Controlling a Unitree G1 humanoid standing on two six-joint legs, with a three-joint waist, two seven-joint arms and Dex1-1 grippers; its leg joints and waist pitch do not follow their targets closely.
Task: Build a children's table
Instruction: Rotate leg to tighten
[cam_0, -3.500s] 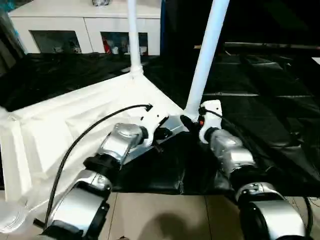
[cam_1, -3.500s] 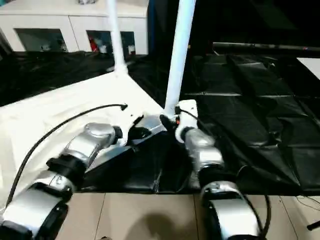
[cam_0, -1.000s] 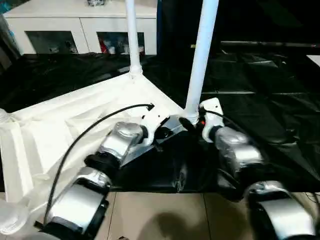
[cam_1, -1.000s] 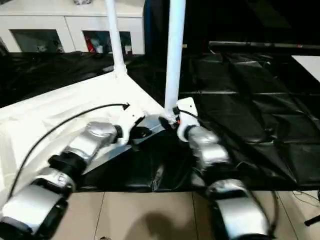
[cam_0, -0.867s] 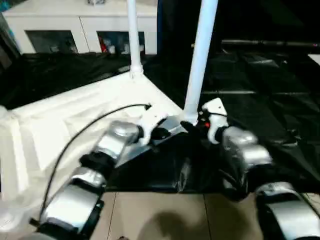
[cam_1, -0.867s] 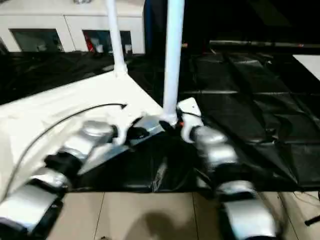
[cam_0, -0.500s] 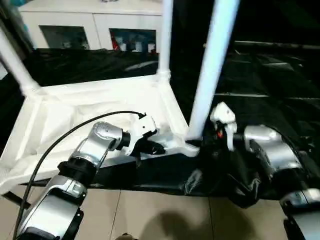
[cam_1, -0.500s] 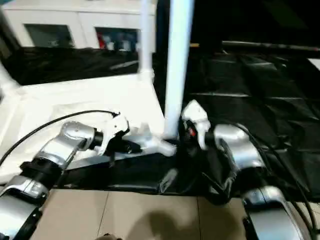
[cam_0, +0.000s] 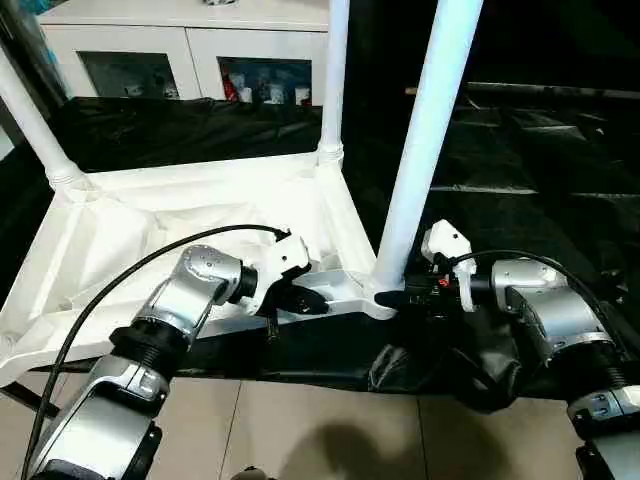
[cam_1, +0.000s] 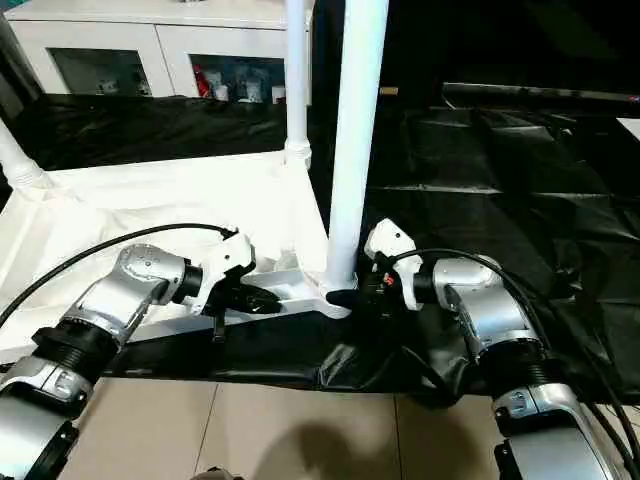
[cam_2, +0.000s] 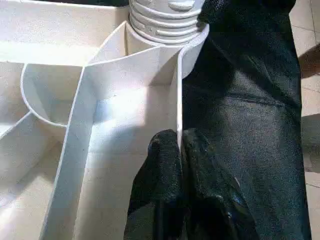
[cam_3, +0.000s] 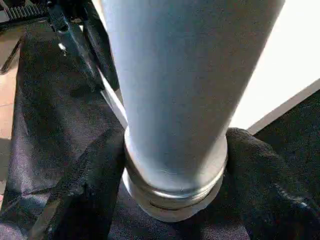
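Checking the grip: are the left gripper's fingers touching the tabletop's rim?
Touching. The left wrist view shows the fingers pinching the tabletop's thin rim wall.

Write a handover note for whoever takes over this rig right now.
Left gripper: shut on the near edge wall of the tabletop, which lies upside down on black sheeting.
Right gripper: fingers on either side of the base of the near leg, at its corner socket.
Done: three legs stand upright in their sockets: the near leg, the far leg and the left leg.
Left: the fourth corner is out of sight, so check it; confirm the near leg is seated, then turn the table over.
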